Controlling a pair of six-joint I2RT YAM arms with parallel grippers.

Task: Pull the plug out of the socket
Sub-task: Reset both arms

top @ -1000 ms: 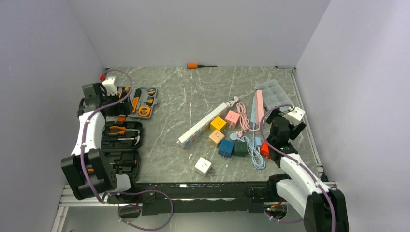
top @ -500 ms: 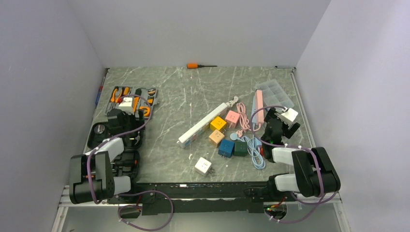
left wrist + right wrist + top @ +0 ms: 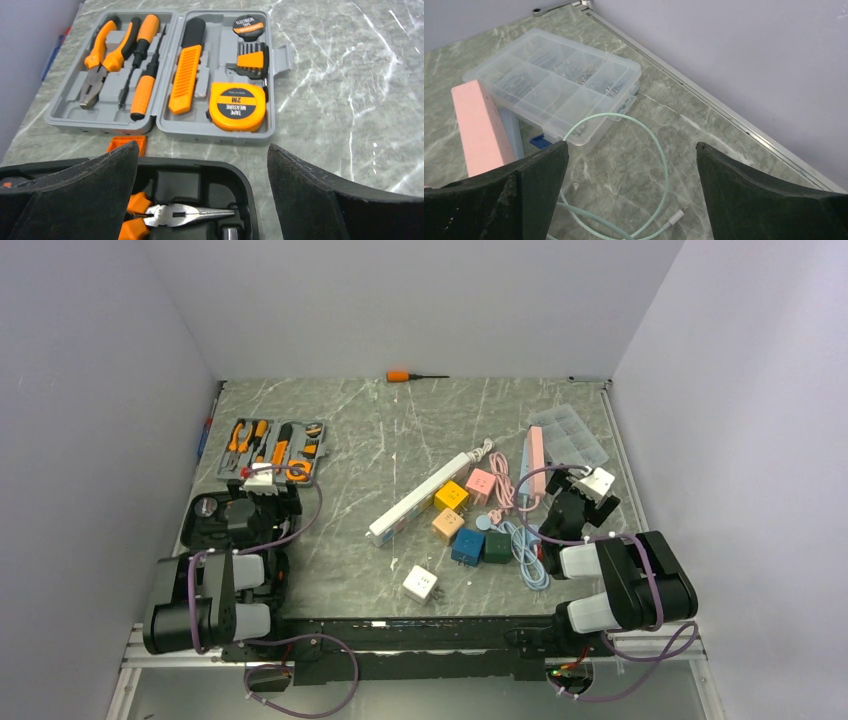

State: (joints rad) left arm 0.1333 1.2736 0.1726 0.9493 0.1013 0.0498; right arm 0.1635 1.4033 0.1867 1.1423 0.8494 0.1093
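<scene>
A long white power strip [image 3: 425,495] lies diagonally mid-table. A yellow plug cube [image 3: 451,496] lies against its near side; I cannot tell whether it is plugged in. Pink [image 3: 481,483], peach [image 3: 447,525], blue [image 3: 467,547], dark green [image 3: 497,546] and white [image 3: 420,584] plug cubes lie loose nearby. My left gripper [image 3: 268,495] is open and empty, low over a black tool case; in the left wrist view [image 3: 202,190] nothing sits between its jaws. My right gripper [image 3: 568,492] is open and empty too, above bare table and a mint cable [image 3: 659,165].
A pink power strip [image 3: 536,460] and a clear organiser box [image 3: 567,435] sit at the far right. Coiled pale cables [image 3: 525,545] lie by my right arm. An open grey tool case [image 3: 272,448] and the black tool case [image 3: 235,540] fill the left. An orange screwdriver [image 3: 400,375] lies at the back.
Both arms have folded down toward their bases. My left gripper turned and dropped lower over the black case. My right gripper dropped slightly. Both stay open.
</scene>
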